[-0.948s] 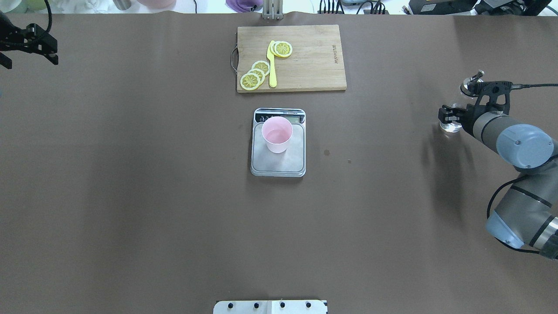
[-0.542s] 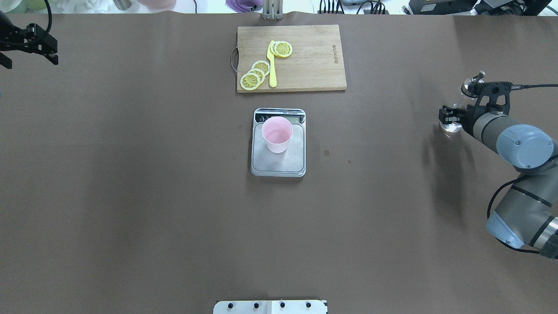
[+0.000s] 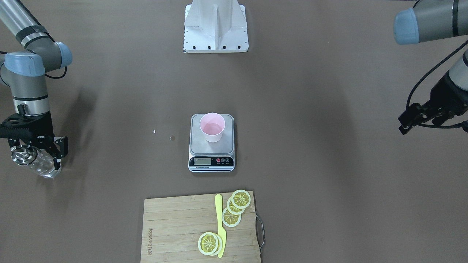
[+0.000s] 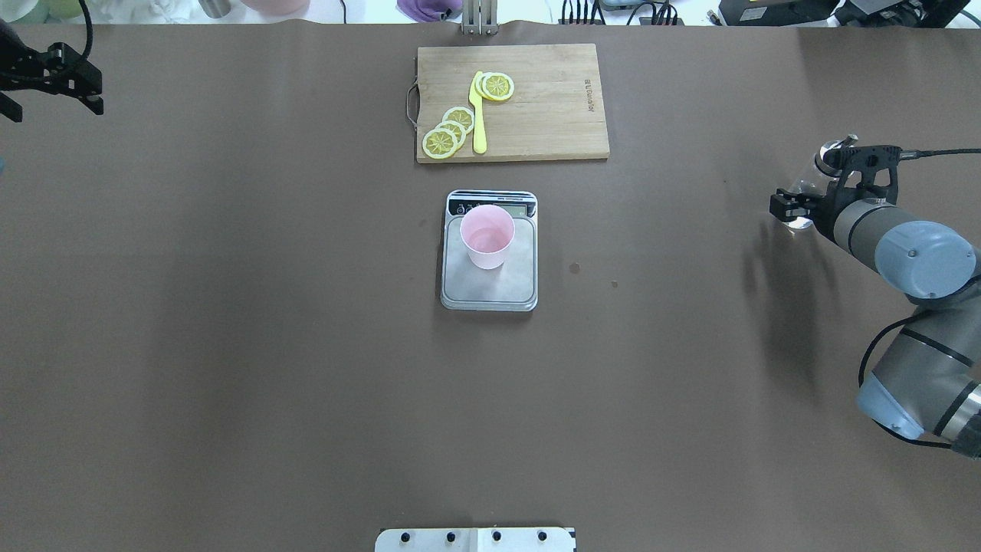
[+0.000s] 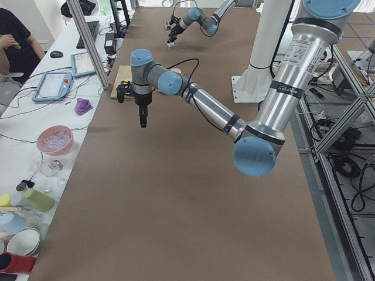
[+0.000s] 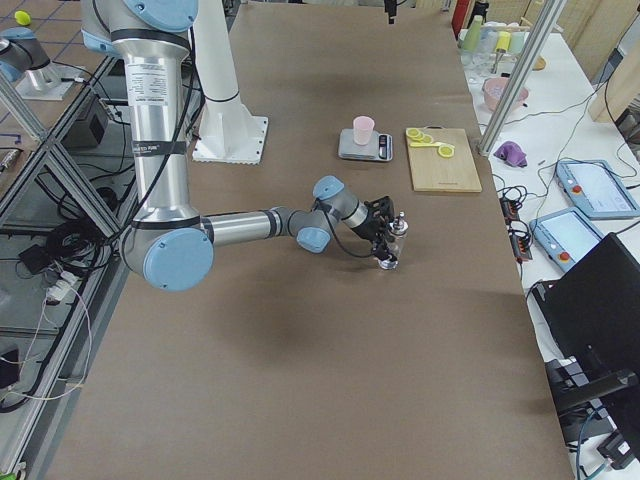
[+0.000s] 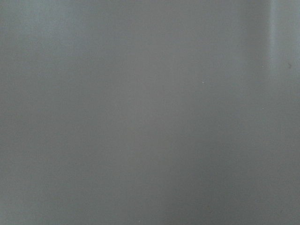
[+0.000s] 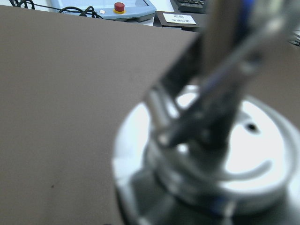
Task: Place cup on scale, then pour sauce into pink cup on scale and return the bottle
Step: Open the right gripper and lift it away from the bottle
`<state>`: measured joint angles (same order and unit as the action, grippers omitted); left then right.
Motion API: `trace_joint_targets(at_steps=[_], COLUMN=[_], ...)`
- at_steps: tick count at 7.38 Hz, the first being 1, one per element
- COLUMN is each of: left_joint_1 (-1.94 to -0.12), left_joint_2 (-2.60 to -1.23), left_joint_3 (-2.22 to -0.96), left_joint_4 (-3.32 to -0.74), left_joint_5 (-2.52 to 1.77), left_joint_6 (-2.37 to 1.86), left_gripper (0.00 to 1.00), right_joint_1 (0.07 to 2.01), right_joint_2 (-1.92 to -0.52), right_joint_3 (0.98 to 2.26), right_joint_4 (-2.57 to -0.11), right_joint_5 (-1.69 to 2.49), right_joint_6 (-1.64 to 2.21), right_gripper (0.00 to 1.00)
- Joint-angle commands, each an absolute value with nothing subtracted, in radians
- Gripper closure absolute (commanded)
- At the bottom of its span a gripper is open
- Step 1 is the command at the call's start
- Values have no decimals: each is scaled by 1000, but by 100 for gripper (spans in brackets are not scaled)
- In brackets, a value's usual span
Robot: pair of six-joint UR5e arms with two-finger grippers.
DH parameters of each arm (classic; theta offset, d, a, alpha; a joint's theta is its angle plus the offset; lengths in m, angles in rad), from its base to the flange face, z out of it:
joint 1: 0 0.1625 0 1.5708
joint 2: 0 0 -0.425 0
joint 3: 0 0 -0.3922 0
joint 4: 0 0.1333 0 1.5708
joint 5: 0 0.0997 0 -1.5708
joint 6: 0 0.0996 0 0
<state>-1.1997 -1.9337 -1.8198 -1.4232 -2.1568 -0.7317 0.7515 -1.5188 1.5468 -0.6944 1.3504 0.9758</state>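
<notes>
The pale pink cup [image 4: 487,234] [image 3: 212,128] stands upright on the far part of the scale [image 4: 490,290] [image 3: 212,149] at mid-table. Far to the right, my right gripper [image 4: 805,207] [image 3: 34,155] [image 6: 388,245] is opening around the clear glass bottle [image 3: 43,167] [image 6: 397,230]. The bottle is upright at the table surface, its silver pour cap [image 4: 829,157] [image 8: 211,154] on top. My left gripper [image 4: 50,100] [image 3: 434,126] hangs open and holds nothing, high over the far left corner. The left wrist view shows only bare table.
A wooden cutting board [image 4: 548,107] lies beyond the scale with lemon slices [image 4: 448,130] and a yellow knife [image 4: 479,115] on it. Two small spots [image 4: 575,267] mark the table right of the scale. The robot's base plate [image 4: 475,539] sits at the near edge.
The right gripper and the bottle have shifted slightly; the bottle's cap now shows a little lower in the overhead view. The left arm, cup and scale have not moved.
</notes>
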Motion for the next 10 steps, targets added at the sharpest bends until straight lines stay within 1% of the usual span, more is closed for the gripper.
trace_joint_targets(at_steps=[1, 2, 5, 7, 10], left_joint_1=[-1200, -1200, -1200, -1200, -1200], left_joint_2=[-1933, -1933, -1933, -1933, -1924], left_joint_3=[-1819, -1819, -1821, -1824, -1832], left_joint_4=[-1422, -1422, -1422, -1422, -1422], left_joint_5=[-2157, -2157, -2157, -2157, -2157], left_joint_6=[-735, -736, -736, -741, -741], left_gripper=[2, 2, 2, 2, 2], right_joint_1=[753, 755, 753, 753, 755], right_joint_2=[-1522, -1532, -1624, -1641, -1761], right_joint_3=[1557, 1560, 1652, 1670, 1800], right_joint_4=[-693, -690, -690, -690, -701], right_joint_5=[1358, 1385, 1399, 1419, 1511], right_joint_6=[976, 976, 976, 977, 977], right_gripper=[0, 0, 0, 0, 0])
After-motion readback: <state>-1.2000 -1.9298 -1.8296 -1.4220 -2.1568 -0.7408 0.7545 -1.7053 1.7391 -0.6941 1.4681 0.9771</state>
